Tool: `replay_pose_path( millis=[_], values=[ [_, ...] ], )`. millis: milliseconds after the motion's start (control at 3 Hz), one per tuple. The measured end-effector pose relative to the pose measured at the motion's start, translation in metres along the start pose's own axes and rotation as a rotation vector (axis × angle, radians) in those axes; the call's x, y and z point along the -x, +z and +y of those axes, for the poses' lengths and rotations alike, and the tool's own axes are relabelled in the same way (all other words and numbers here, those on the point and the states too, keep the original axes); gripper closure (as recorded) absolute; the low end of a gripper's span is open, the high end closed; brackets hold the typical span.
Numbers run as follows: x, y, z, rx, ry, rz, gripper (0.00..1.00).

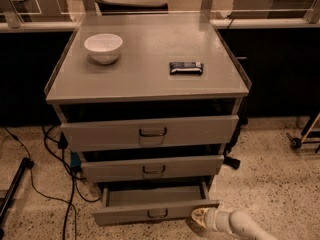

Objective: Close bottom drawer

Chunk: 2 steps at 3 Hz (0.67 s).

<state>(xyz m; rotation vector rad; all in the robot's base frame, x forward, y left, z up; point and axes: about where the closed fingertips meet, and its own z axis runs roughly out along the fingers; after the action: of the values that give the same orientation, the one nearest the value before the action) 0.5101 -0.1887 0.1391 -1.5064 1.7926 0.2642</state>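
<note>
The bottom drawer (125,215) stands pulled out, the gripper (200,217) (spread or pressed together, I cannot tell) at its front right corner.

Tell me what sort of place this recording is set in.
Probably a robotics lab or workshop: a grey metal cabinet on a speckled floor, loose cables trailing beside it, clear partitions behind. The gripper sits low by the right front corner of the open bottom drawer.

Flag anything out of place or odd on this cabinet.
The bottom drawer is pulled well out, its inside exposed. The middle drawer and top drawer are ajar too. The gripper sits by the bottom drawer's right front corner. Nothing looks spilled or damaged.
</note>
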Motion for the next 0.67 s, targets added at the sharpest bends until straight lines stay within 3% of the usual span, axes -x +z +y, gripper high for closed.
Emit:
replay_pose_path(
  millis=[667],
  values=[
    [0.002,0.023,-0.032,-0.121,-0.047,-0.050,1.00]
  ],
)
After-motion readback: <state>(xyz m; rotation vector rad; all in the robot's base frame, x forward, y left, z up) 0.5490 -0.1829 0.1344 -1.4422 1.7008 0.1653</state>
